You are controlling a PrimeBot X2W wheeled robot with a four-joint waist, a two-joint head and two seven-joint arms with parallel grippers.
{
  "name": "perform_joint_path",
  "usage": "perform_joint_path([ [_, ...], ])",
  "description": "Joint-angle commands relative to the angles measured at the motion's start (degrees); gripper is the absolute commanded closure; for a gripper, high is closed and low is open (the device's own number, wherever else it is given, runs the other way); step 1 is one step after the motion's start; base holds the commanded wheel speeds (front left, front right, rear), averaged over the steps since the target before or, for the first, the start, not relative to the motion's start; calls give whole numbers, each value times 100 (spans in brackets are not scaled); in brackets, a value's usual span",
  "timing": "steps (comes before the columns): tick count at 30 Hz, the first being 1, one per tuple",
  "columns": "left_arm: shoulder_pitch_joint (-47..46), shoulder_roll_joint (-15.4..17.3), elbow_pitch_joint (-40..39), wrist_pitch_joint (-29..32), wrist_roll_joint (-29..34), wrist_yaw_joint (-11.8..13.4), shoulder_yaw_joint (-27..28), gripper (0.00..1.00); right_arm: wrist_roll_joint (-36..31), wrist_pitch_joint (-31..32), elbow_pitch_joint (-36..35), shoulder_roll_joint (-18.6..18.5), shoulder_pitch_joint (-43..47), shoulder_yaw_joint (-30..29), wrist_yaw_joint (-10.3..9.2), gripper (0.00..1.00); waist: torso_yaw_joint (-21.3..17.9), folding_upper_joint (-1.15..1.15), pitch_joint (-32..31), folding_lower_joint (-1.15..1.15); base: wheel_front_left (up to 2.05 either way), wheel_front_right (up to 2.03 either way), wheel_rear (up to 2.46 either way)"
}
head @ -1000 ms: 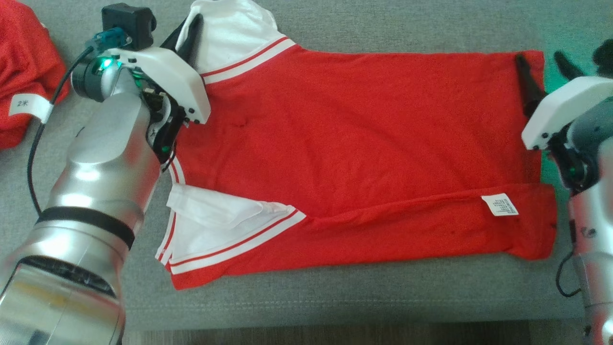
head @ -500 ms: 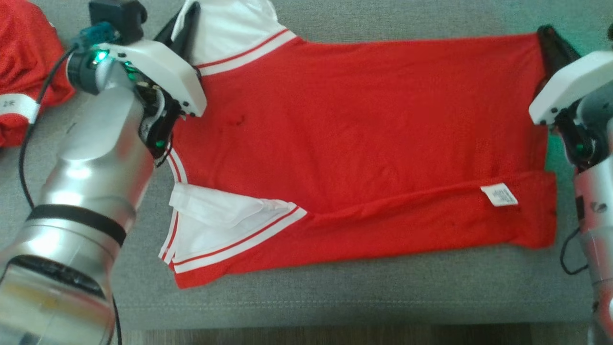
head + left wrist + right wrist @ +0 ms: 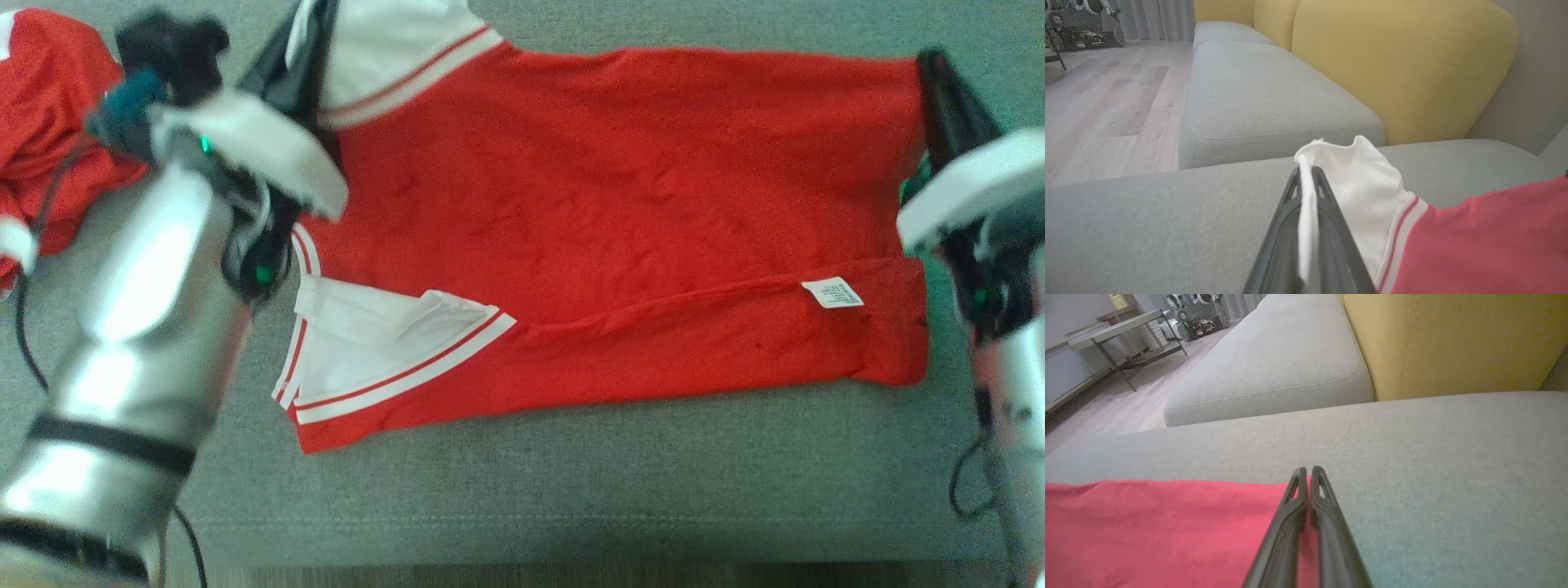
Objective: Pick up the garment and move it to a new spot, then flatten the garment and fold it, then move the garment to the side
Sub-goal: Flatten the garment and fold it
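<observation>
The garment (image 3: 612,204), a red shirt with white, red-striped sleeves, lies spread across the grey sofa seat (image 3: 571,490), sleeves to the left and hem to the right. Its near long edge is folded over so that a white label (image 3: 831,292) faces up. In the head view the left gripper (image 3: 309,41) sits at the far-left sleeve and the right gripper (image 3: 939,82) at the far-right hem corner, but the pinch itself is hard to read there. The left wrist view settles it: the two dark fingers are closed narrow on a fold of white sleeve cloth, which stands up between them. The right wrist view shows that claw likewise pressed together, with a sliver of red hem between its fingers. The wrist views also bring in a yellow backrest (image 3: 1392,61) and a wood floor (image 3: 1106,102) beyond the seat. Another red cloth (image 3: 49,106) lies at the far left of the head view.
</observation>
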Motion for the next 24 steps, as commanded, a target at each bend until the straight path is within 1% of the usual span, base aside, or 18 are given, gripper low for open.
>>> perform_joint_path([
  [1,176,325,-379,-69,96,62,262,100,89,-1,-340,-32,254,81,-4,100,9,0,-23,0,0,0,0],
  [2,377,365,-631,-69,163,90,306,100,113,26,-473,-45,411,65,-4,100,18,0,-32,0,0,0,0],
  [3,801,457,-1145,-69,303,177,378,100,185,79,-750,-34,718,15,-4,100,27,0,-50,0,0,0,0],
  [8,1864,665,-2351,-69,525,431,467,100,260,244,-1301,39,1404,-232,-4,100,41,0,-89,0,0,0,0],
  [11,2458,797,-2931,-69,577,614,488,100,271,290,-1571,95,1693,-401,-4,100,41,0,-107,0,0,0,0],
  [16,3262,966,-3557,79,483,825,417,100,241,380,-1893,176,2046,-543,-4,100,57,0,-132,0,0,0,0],
  [20,3605,1014,-3614,267,345,869,348,100,186,413,-2082,252,2357,-628,-4,100,93,0,-136,0,0,0,0],
  [21,3657,1001,-3580,293,292,867,343,95,147,450,-2112,276,2451,-675,-4,100,101,0,-141,0,0,0,0],
  [22,3693,994,-3529,317,258,870,337,62,115,478,-2159,305,2540,-711,-4,95,110,0,-144,0,0,0,0],
  [23,3719,973,-3479,322,211,872,344,7,105,514,-2209,358,2632,-738,-4,59,114,0,-146,0,0,0,0],
  [24,3728,962,-3434,315,195,870,343,0,93,572,-2263,408,2732,-739,-4,0,117,0,-149,0,0,0,0],
])
